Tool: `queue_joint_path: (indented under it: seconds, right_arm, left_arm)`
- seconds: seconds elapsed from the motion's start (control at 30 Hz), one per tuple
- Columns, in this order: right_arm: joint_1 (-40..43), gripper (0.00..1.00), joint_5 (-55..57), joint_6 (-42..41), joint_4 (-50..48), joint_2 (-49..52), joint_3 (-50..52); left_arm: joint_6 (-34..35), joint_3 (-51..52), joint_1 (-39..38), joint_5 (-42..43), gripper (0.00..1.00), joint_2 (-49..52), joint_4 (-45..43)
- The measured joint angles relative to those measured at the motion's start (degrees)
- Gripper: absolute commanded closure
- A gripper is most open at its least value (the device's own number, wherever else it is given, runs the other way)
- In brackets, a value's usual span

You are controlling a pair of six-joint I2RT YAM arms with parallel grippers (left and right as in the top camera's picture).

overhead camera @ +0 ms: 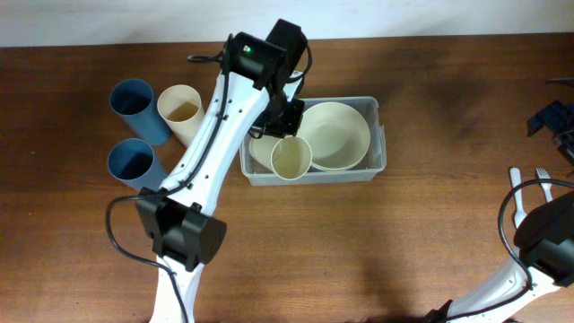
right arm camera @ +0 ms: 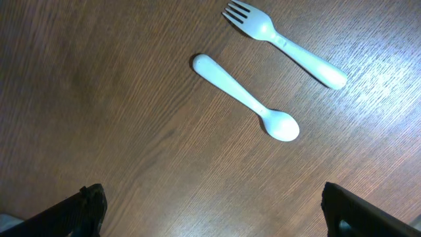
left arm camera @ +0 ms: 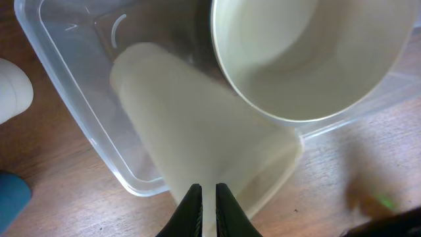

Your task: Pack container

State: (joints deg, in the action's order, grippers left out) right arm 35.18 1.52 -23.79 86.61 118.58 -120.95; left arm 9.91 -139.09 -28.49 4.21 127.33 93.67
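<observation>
The left hand (left arm camera: 207, 204) is clamped on the rim of a tall cream plastic cup (overhead camera: 291, 158), which is tilted inside the clear, translucent rectangular plastic container (overhead camera: 341, 177) near the middle of the brown wooden counter (overhead camera: 404, 251). The cup fills the container's 9 o'clock half. A round cream bowl (overhead camera: 336, 135) sits in the 3 o'clock half. At 9 o'clock from the container stand two blue cups (overhead camera: 134, 100) (overhead camera: 131, 160) and another cream cup (overhead camera: 181, 108). The right hand (right arm camera: 217, 220), fingers spread wide and holding nothing, hangs over the counter. A white plastic spoon (right arm camera: 247, 99) and a white plastic fork (right arm camera: 283, 43) lie at its 6 o'clock.
</observation>
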Motion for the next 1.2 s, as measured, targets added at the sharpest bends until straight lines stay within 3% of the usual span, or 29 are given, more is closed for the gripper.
queue_joint_path:
  seconds: [0.7, 0.87, 1.2]
  right_arm:
    - [0.0, 0.01, 0.0, 0.0, 0.0, 0.0, 0.0]
    - [0.0, 0.01, 0.0, 0.04, 0.02, 0.0, 0.0]
    - [0.0, 0.01, 0.0, 0.0, 0.02, 0.0, 0.0]
  left_arm:
    - [0.0, -1.53, 2.62, -1.25, 0.92, 0.85, 0.61]
    - [-1.33, -10.03, 5.6, 0.02, 0.69, 1.16, 2.82]
    - [-5.92, -14.43, 1.49, 1.77, 0.65, -2.27, 2.82]
